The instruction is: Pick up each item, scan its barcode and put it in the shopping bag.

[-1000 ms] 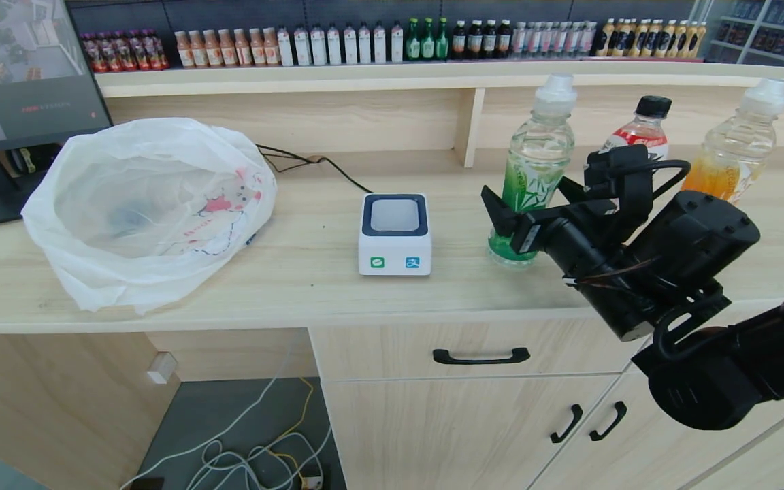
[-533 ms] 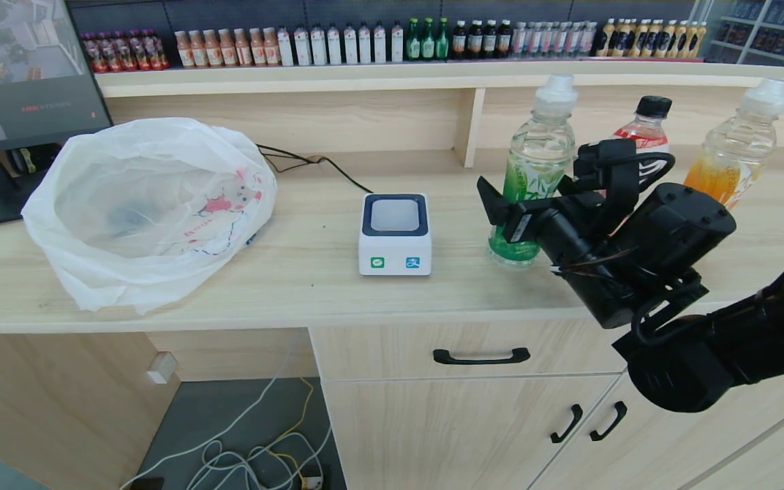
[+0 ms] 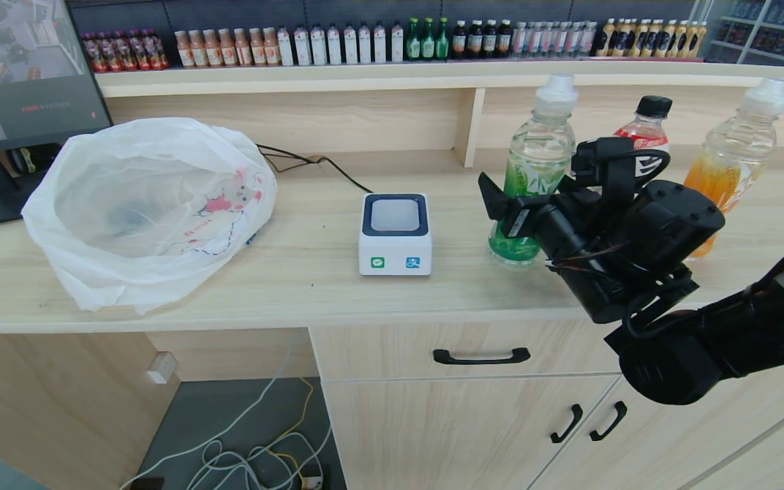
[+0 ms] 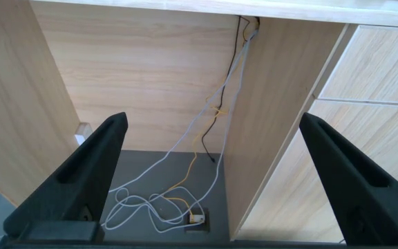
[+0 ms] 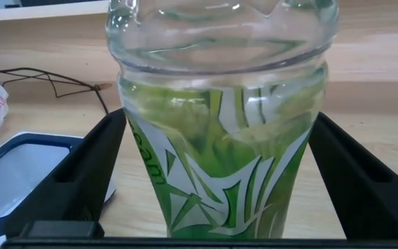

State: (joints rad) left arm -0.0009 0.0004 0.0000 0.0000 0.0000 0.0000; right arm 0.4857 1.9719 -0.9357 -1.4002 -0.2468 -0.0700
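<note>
Judging the clear plastic bottle with the green leaf-pattern label and white cap [image 3: 535, 177] first: it stands upright on the light wood counter [image 3: 297, 286], just to the right of the white square barcode scanner with the dark-rimmed window [image 3: 395, 235]. It appears full, so I rate it as fairly heavy for its build. The thin wall should give under a hard squeeze, and the glossy label film looks slippery. Being tall and narrow, it could tip from a sideways knock. I would take hold on the labelled body below the shoulder, where the sides run straight, with firm but not crushing pressure. I cannot see the barcode, so the wrist may need turning at the scanner. The right gripper [image 3: 528, 204] is at that height with its fingers spread wide to either side of the bottle. The right wrist view shows a gap on each side, so I judge there is no contact yet. The black-capped bottle with the red label [image 3: 647, 129] and the white-capped bottle of orange drink [image 3: 739, 156] stand farther right, near enough to deserve care on the lift. The crumpled white translucent plastic shopping bag [image 3: 147, 204] sits open at the counter's left, well apart. The left gripper [image 4: 209, 187] hangs below counter level, fingers spread and holding nothing, facing a recess with loose cables [image 4: 185, 200].
</note>
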